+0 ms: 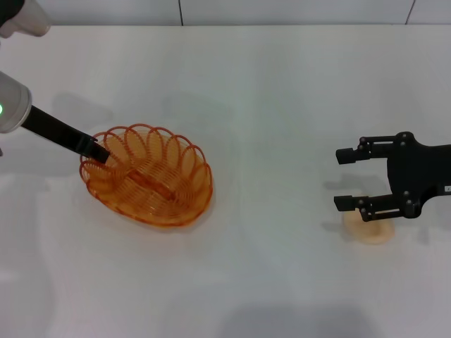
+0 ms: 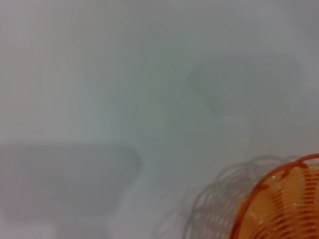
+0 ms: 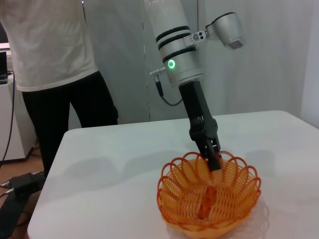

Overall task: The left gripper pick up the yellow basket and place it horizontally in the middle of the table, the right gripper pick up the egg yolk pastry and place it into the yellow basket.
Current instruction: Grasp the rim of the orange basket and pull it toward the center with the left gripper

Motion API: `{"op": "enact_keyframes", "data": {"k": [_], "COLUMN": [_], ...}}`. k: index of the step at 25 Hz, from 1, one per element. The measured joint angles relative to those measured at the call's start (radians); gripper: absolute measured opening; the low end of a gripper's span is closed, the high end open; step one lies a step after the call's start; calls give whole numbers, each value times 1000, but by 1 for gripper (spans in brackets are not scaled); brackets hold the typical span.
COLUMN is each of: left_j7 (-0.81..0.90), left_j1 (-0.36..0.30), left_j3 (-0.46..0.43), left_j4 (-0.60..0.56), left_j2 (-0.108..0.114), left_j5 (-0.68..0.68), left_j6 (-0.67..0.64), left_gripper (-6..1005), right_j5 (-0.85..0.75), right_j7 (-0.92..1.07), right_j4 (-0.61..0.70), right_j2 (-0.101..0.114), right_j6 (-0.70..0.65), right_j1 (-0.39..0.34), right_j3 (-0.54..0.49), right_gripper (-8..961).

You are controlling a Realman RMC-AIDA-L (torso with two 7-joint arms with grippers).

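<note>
The yellow basket [image 1: 149,176] rests upright on the white table [image 1: 268,91], left of the middle. My left gripper [image 1: 99,153] reaches in from the left and is closing on the basket's left rim; the right wrist view shows its tip [image 3: 214,160] at the rim of the basket [image 3: 209,199]. A part of the basket [image 2: 284,204] shows in the left wrist view. The egg yolk pastry [image 1: 371,230] lies on the table at the right. My right gripper [image 1: 345,179] is open and hovers just above it, its near finger partly covering the pastry.
A person in a white shirt and black trousers [image 3: 55,59] stands beyond the table's far end in the right wrist view. The table's back edge [image 1: 225,26] meets a wall.
</note>
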State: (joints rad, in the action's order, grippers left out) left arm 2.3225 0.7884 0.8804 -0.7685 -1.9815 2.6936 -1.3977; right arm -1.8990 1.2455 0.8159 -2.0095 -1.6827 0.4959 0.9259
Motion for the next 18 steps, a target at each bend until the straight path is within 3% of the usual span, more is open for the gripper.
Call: {"op": "enact_keyframes", "data": {"k": [4, 9, 15, 18], "left_j7": [0, 1, 59, 137], "left_j1": [0, -4, -12, -12], "left_j3": [0, 0, 0, 0], "left_j4": [-2, -9, -19, -33], "left_j2": [-1, -2, 1, -15], "left_j5": [-10, -70, -162, -170], "left_j6": [3, -20, -68, -70], "left_gripper": [208, 110, 104, 101], "right_j5": [-2, -1, 2, 3], "right_j7": [0, 1, -2, -5], "right_j4": [0, 0, 7, 10], "right_j2": [0, 0, 0, 0], "right_j6": [0, -5, -9, -9], "right_j1": [-2, -2, -9, -10], "right_j3": [-2, -2, -2, 0], "right_gripper": [727, 727, 726, 726]}}
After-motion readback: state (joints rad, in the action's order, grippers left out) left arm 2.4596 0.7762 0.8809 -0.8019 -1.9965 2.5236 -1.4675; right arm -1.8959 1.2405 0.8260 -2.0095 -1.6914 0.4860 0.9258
